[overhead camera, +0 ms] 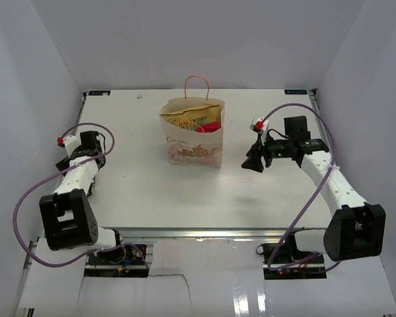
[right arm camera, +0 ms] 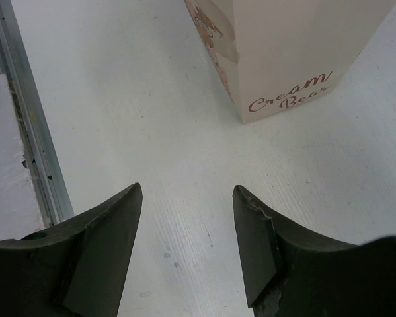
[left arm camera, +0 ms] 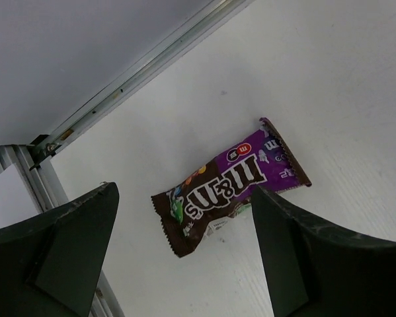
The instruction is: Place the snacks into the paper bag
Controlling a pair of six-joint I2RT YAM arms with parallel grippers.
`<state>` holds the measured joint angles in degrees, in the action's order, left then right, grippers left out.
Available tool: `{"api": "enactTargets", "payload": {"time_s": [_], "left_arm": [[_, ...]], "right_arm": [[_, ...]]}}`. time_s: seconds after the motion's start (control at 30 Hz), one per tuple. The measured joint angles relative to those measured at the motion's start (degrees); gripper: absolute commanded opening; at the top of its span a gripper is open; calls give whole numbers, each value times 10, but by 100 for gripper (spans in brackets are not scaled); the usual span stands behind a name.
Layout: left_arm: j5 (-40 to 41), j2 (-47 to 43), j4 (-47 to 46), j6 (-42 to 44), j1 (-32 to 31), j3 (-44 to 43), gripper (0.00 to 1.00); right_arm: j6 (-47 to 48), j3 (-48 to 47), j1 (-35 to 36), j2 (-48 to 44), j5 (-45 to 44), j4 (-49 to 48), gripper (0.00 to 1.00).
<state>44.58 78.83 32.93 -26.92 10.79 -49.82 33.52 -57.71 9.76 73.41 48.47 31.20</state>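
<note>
Purple-brown foil M&M's packet (left arm camera: 231, 191) lies just ahead of the left jaws, slanting across their gap. Those jaws stand wide, empty.

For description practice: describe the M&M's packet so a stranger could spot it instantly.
Start at the white table, near its metal edge rail. Below the left tool, an M&M's packet lies flat. Unlike the bagged snacks, it is brown and purple.

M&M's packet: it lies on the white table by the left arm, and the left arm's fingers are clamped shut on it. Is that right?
Not quite. The M&M's packet does lie on the white table by the left arm, but the left fingers stand wide apart, not clamped on it. The left wrist view shows this.
</note>
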Motion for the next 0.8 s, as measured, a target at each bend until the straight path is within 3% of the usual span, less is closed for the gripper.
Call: {"api": "enactTargets", "payload": {"time_s": [0.17,0.43,0.47,0.53,0.8], "left_arm": [[-17,88,-52,36,16,9,88],[-76,152,-84,58,19,-8,65],[-82,155,-86,59,19,-10,52],[-97,156,-87,59,21,-11,40],[-168,140,-74,51,26,-20,7]], "right_arm": [[11,-22,0,10,-4,19,63],[14,-27,0,10,-8,27,63],[14,-27,0,10,-9,28,63],[14,-27,0,10,-11,30,63],[14,-27,0,10,-17,30,63]]}}
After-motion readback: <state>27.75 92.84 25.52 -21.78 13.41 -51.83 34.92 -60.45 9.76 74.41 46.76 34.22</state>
